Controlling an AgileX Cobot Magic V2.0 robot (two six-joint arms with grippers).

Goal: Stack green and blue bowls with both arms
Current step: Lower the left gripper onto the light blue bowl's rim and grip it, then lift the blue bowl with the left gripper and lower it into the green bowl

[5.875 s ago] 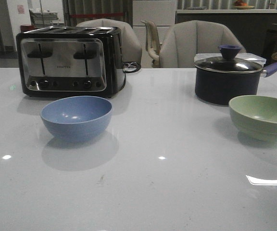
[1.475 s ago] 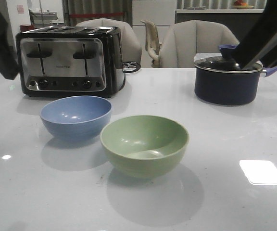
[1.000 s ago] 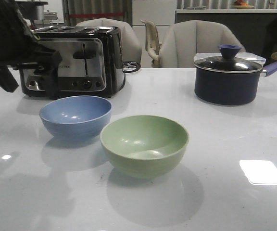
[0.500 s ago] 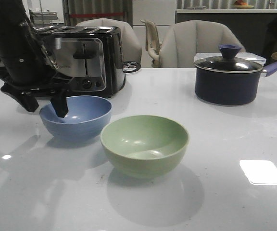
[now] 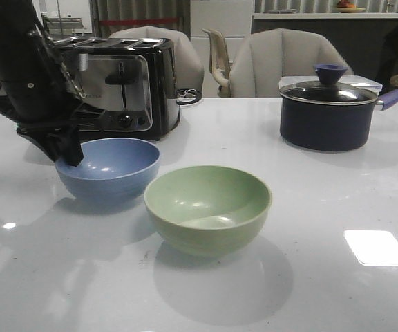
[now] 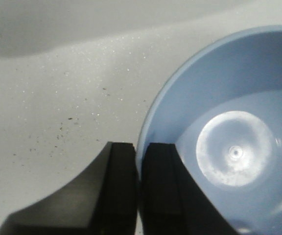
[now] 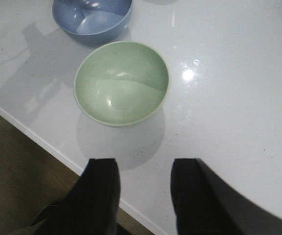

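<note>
Left gripper (image 6: 137, 188) is clamped on the rim of the blue bowl (image 5: 109, 168): in the left wrist view one finger sits outside the wall, the other inside, rim pinched between them with no visible gap. In the front view my left arm (image 5: 26, 69) comes down from the upper left, its tip at the bowl's left edge, in front of the toaster (image 5: 102, 83).

Blue bowl is upright on the white table (image 5: 309, 290), left of centre, just ahead of the toaster. I can't tell whether its base is on the surface or slightly lifted.

Green bowl (image 5: 208, 209) sits upright on the table, nearer the camera and to the right of the blue one. Rims are close in the front view; the right wrist view shows a small gap, not touching. Nothing inside either bowl.

Right gripper (image 7: 144, 193) is spread apart and holding nothing. The right wrist view looks down on the green bowl (image 7: 122, 82) from well above, with the blue bowl (image 7: 92, 17) beyond it.

Dark saucepan (image 5: 327, 114) with lid and purple handle stands far right at the back, well apart from both bowls.
</note>
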